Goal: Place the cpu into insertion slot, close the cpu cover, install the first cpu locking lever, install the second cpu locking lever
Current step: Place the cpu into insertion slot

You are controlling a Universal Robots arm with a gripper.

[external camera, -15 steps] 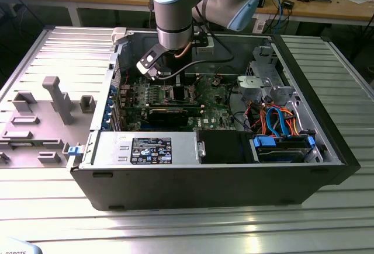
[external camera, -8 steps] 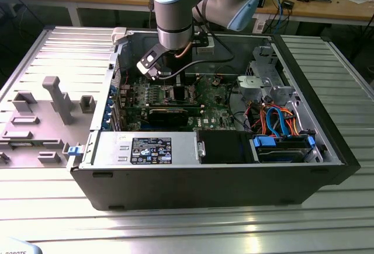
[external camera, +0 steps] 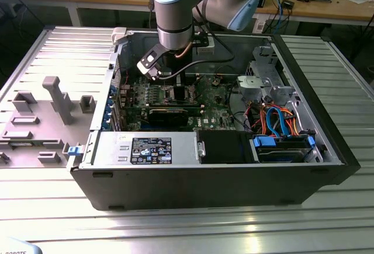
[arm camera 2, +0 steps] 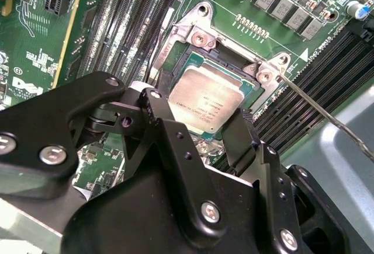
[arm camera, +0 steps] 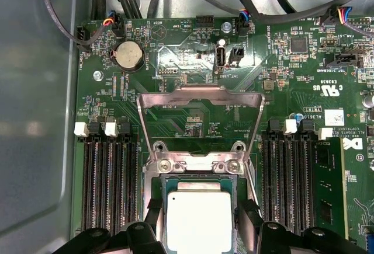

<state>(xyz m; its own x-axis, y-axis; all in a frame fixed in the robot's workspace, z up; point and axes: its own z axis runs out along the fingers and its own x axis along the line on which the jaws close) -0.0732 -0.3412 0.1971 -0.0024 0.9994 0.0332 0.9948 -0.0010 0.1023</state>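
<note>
Claw (arm camera: 200, 207) released, straddling cpu (arm camera: 198, 226) seated in insertion slot (arm camera 2: 229, 47) beneath; cpu cover (arm camera: 198, 95) beyond claw stands open, locking lever (arm camera 2: 315, 105) undone.

Exterior view: bright, even light from overhead. The ribbed metal counter (external camera: 193, 230) throws back broad white glare along its near edge and again at the exterior view's left. Inside the case (external camera: 327, 149) it is dimmer: the walls and the arm (external camera: 175, 9) shade the board (external camera: 216, 111), and the black front wall is nearly featureless.

First wrist view: flat, clear light on the board. The cpu (arm camera: 198, 219) top is pale and almost washed out. The cover (arm camera: 198, 96) edges catch thin highlights, and the grey case wall carries a soft pale reflection.

Second wrist view: the cpu shows a warm sheen, and the grey case floor in the corner looks soft
</note>
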